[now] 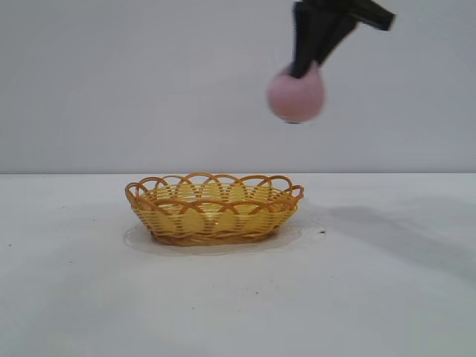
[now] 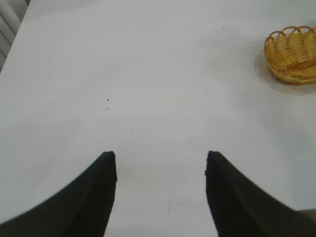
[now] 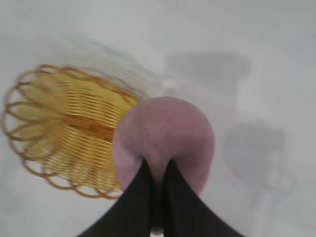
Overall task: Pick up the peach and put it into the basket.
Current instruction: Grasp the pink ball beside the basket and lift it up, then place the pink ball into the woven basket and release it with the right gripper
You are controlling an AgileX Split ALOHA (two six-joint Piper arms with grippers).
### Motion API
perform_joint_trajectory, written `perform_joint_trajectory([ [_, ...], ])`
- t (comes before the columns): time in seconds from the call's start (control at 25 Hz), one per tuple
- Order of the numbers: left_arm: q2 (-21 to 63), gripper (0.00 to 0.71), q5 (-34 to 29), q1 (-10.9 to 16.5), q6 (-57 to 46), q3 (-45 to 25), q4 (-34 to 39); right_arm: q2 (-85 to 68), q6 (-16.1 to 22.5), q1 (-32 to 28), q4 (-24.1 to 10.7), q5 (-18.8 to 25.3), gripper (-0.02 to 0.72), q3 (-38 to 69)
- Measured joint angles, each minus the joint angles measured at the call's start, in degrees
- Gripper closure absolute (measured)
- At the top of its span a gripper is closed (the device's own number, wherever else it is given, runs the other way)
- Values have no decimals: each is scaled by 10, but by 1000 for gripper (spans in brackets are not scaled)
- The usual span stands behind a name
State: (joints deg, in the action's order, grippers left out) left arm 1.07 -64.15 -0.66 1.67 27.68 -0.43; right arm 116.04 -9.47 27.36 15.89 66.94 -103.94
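Observation:
The dusty pink peach [image 1: 296, 97] hangs high above the table, in line with the basket's right end. My right gripper [image 1: 303, 71] comes down from above and is shut on it, pinching the top between its two black fingers. In the right wrist view the peach [image 3: 165, 133] sits at the gripper [image 3: 158, 165] and overlaps the edge of the basket [image 3: 59, 123] below. The yellow woven basket [image 1: 214, 220] with an orange looped rim rests on the table with nothing in it. My left gripper [image 2: 160, 158] stands open over bare table, far from the basket [image 2: 282, 57].
The white table top [image 1: 387, 297] spreads on all sides of the basket, with a few small dark specks on it. A plain light wall stands behind. The right arm's shadow falls on the table to the right of the basket.

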Motion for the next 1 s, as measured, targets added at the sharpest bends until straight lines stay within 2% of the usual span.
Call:
perform_joint_trajectory([
  [0.24,0,317,0,0,0,0,0,60,0,50,1,-21,703,0],
  [0.48,0,317,0,0,0,0,0,111,0,57,2,-51,703,0],
  [0.52,0,317,0,0,0,0,0,116,0,57,3,-52,647,0],
  [0.56,0,317,0,0,0,0,0,119,0,57,4,-54,647,0],
  [0.64,0,317,0,0,0,0,0,120,0,57,6,-54,538,0],
  [0.8,0,317,0,0,0,0,0,120,0,57,8,-55,379,0],
  [0.96,0,317,0,0,0,0,0,114,0,57,9,-39,386,-9],
  [1.0,0,317,0,0,0,0,0,111,0,57,7,-31,345,-16],
])
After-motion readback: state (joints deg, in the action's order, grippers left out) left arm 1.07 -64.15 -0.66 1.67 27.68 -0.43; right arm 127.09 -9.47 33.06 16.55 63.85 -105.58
